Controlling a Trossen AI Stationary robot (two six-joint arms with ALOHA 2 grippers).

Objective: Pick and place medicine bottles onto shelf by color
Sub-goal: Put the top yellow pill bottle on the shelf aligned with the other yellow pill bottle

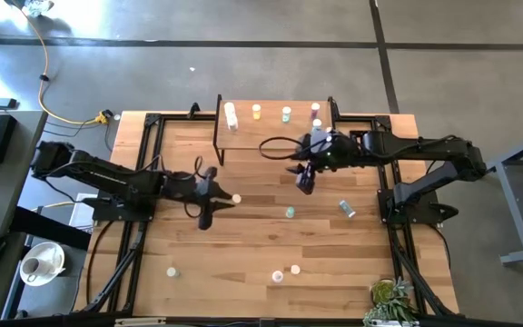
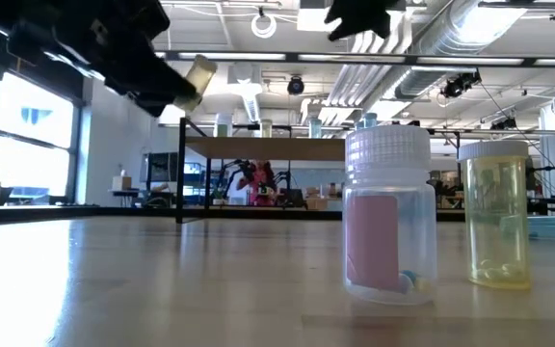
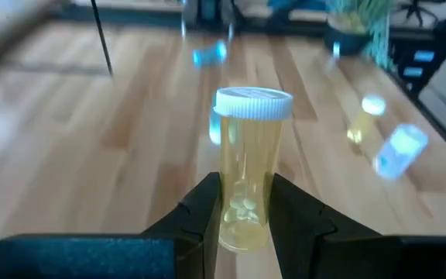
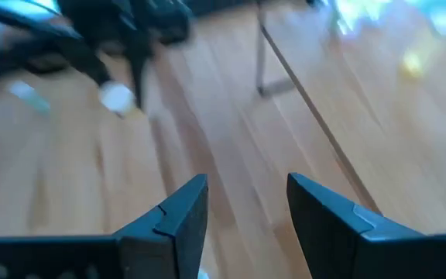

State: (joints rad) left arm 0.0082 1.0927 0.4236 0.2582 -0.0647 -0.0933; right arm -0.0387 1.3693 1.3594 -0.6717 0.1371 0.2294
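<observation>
Our left hand (image 3: pixel 245 213) holds a yellow bottle (image 3: pixel 248 167) up off the bench (image 1: pixel 243 254). We should carry it slowly toward the shelf (image 1: pixel 275 127) at one o'clock, next to its yellow one (image 1: pixel 256 111). Our right hand (image 4: pixel 246 205) moves open, holding nothing.

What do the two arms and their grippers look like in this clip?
Both arms are dark, nearly black, jointed links on black bases. The left gripper and right gripper each have two dark, wedge-shaped fingers on a dark crossbar. A thin black cable loops beside the right arm's wrist.

Overhead, table-level, two blurry wrist views
</observation>
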